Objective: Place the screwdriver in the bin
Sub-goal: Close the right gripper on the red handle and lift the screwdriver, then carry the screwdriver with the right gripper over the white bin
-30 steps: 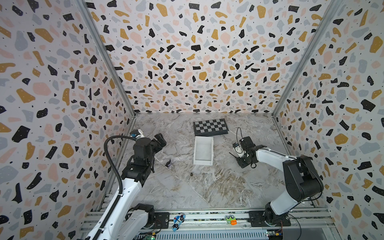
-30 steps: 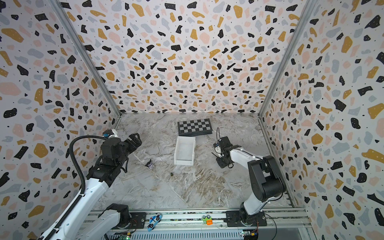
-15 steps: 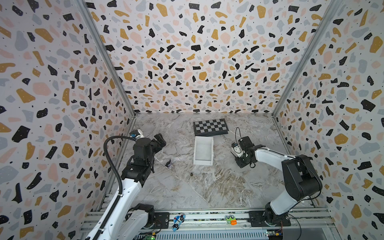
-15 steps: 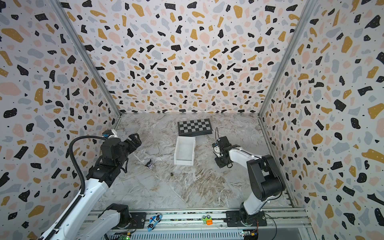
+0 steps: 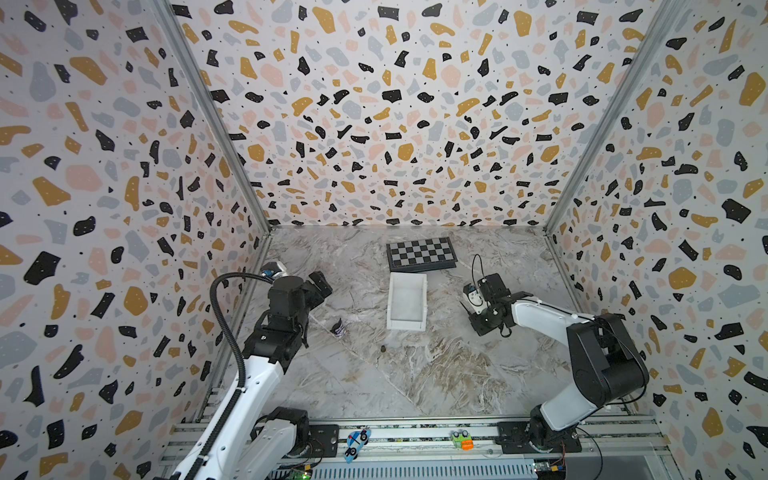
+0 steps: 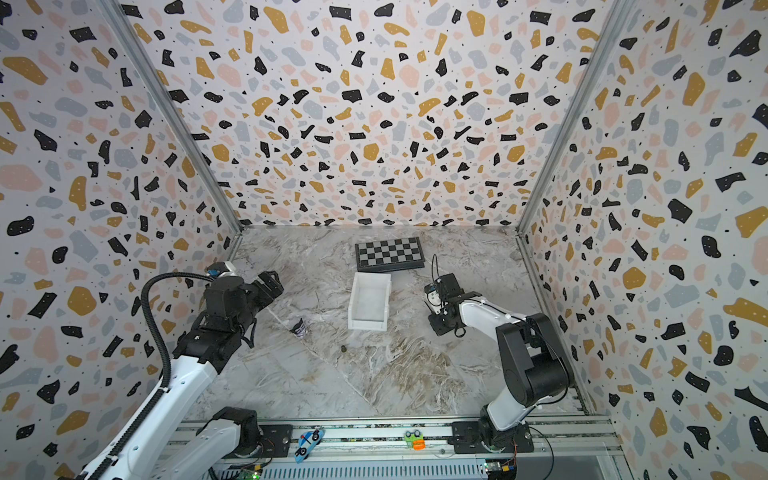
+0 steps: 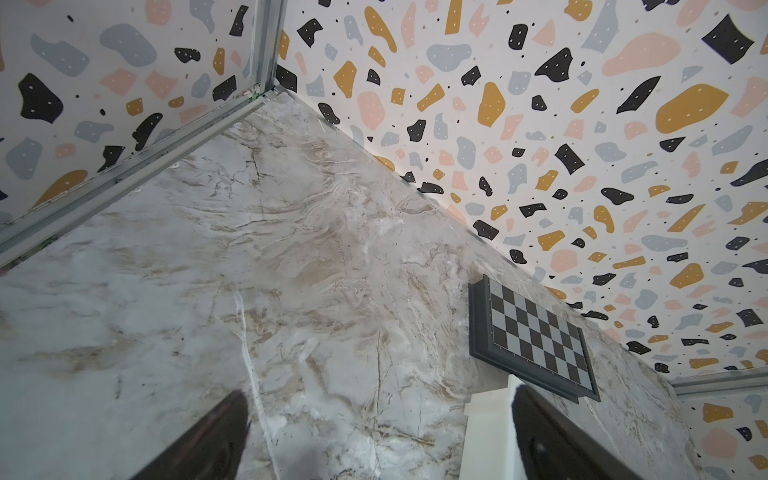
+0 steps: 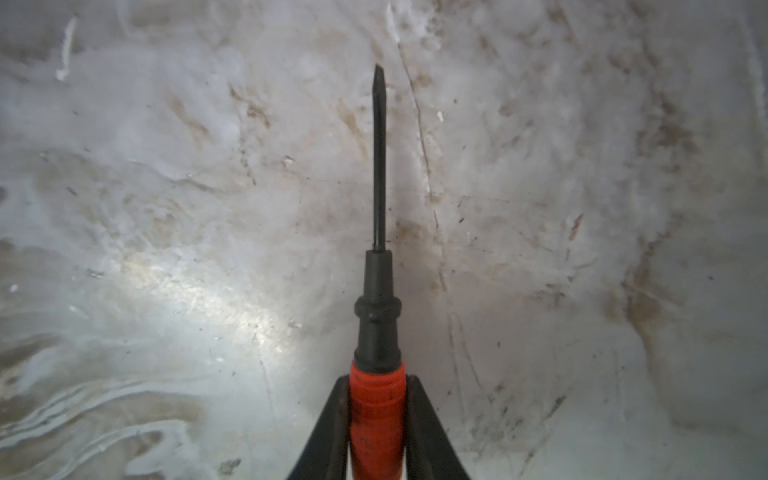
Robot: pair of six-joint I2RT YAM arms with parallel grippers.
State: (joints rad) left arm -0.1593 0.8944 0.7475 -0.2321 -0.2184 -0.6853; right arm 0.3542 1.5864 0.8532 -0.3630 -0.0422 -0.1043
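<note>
In the right wrist view my right gripper point(image 8: 377, 380) is shut on the red-orange handle of the screwdriver point(image 8: 377, 324). Its black collar and thin shaft stick out ahead over the marble floor. In both top views that gripper point(image 5: 473, 305) point(image 6: 436, 303) is low over the floor, just right of the white bin point(image 5: 406, 325) point(image 6: 368, 325). The bin holds nothing. My left gripper point(image 5: 320, 286) point(image 7: 374, 436) hovers to the left of the bin, open, with nothing between its fingers. A corner of the bin point(image 7: 486, 432) shows beside one of its fingers.
A black-and-grey chessboard point(image 5: 420, 254) lies just behind the bin. A small dark crumpled object point(image 5: 338, 328) and a tiny brown bit point(image 5: 382, 350) lie on the floor, front left of the bin. Patterned walls close in the left, back and right sides.
My right jaws have closed onto the screwdriver's handle, and that gripper has shifted slightly left and back. The left arm has barely moved.
</note>
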